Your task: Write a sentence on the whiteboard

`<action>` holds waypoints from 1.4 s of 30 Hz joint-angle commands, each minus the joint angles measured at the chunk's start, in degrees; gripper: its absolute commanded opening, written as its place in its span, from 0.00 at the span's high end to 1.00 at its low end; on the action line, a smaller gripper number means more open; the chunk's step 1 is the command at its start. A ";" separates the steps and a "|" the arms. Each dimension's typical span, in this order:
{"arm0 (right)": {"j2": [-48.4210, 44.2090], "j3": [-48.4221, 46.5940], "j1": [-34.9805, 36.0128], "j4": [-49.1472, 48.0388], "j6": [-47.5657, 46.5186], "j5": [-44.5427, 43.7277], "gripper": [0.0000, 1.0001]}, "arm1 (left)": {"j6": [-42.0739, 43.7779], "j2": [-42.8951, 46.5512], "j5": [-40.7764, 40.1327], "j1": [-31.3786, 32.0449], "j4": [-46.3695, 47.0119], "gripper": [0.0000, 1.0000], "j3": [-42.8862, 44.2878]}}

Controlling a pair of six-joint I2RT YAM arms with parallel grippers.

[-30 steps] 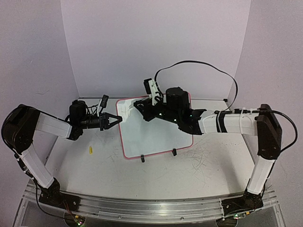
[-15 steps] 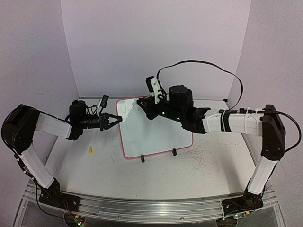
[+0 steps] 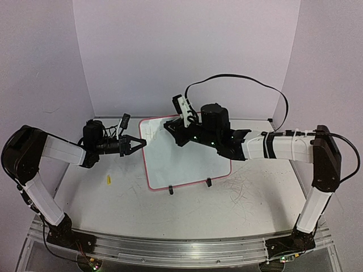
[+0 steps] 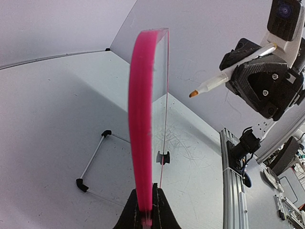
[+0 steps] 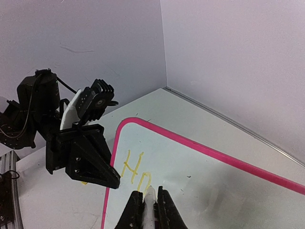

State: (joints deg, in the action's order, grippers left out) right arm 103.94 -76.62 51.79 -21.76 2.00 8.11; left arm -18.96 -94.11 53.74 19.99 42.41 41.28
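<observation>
The whiteboard [image 3: 190, 161], white with a pink frame, stands tilted on the table. My left gripper [image 3: 142, 141] is shut on its left edge. In the left wrist view the pink frame [image 4: 142, 119] runs edge-on out of the closed left gripper [image 4: 146, 212]. My right gripper [image 3: 169, 129] hovers over the board's far left corner, shut on a white marker [image 4: 217, 83] with a yellow-orange tip. In the right wrist view that marker [image 5: 149, 202] points at the whiteboard [image 5: 214, 181]. Of the sentence [image 5: 136, 169], a yellow "H" and a partly drawn second letter show beside the tip.
Two black clip feet [image 3: 171, 190] [image 3: 209, 182] sit on the board's near edge. A small yellow piece [image 3: 108, 180] lies on the table to the left. Grey scratch marks [image 3: 238, 187] cover the table to the right. An aluminium rail [image 3: 170, 246] runs along the near edge.
My right arm has shifted slightly with the marker over the board's far left corner, its elbow swinging right. The left arm and the board have stayed put.
</observation>
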 commanded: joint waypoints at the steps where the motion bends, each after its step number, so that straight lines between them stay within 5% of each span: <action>1: 0.16 -1.96 0.23 -0.96 -1.32 -2.05 1.00 | 4.09 1.91 -3.07 0.23 -1.34 1.00 2.04; 42: 4.26 -5.17 0.73 -0.03 0.26 -3.39 1.00 | 4.46 1.44 -2.96 0.23 -1.74 1.00 2.48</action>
State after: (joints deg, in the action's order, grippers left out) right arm 107.26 -80.60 52.18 -20.91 1.66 6.31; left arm -18.41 -93.80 53.49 19.99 41.87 41.28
